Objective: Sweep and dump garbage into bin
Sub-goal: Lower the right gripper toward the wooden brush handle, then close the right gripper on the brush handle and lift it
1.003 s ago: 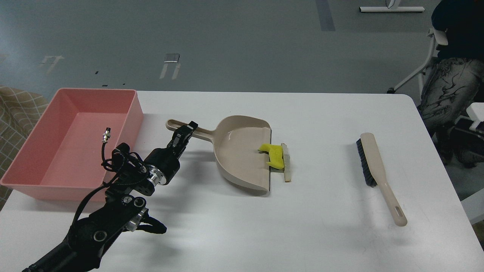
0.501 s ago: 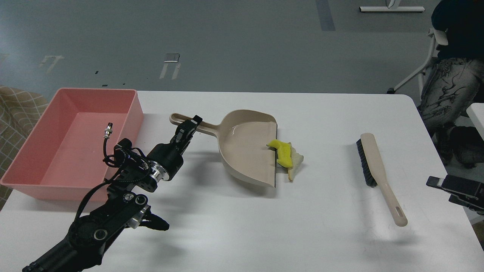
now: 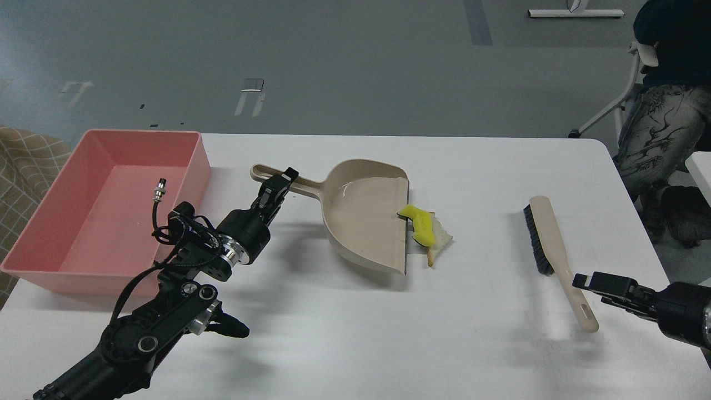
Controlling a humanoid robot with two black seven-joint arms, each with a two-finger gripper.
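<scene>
White rectangular table (image 3: 355, 344) carries everything. Large shallow salmon-pink plastic tub (image 3: 33, 222), the bin, sits left of the left gripper (image 3: 280, 183), near it, with the black left arm crossing over its near right corner. Nothing visible lying in the tub besides the arm's cable plug seen above it.

Beige plastic long-handled dustpan (image 3: 361, 216) lies just right of the left gripper; its handle runs left to the gripper, and the black fingers are clamped on the handle near its far end. Pan mouth faces right, its lip on the table.

Beige long-handled brush with black bristles (image 3: 555, 250) lies well right of the left gripper and just left of the right gripper (image 3: 586, 283). The handle end with its slot points toward the near edge, close under the right gripper's tip; touching or apart, can't tell. Right gripper enters from the right edge, seen dark and from the side, pointing left, open and empty.

Garbage: yellow sponge-like scrap with dark green side (image 3: 420, 223) sits right of the left gripper, at the dustpan's mouth, its left tip touching the lip, mostly outside the pan. Triangular white bread slice with tan crust (image 3: 441, 241) lies just beside it, on its right, touching it, on the table outside the pan. Both well left of the right gripper, with the brush between.
</scene>
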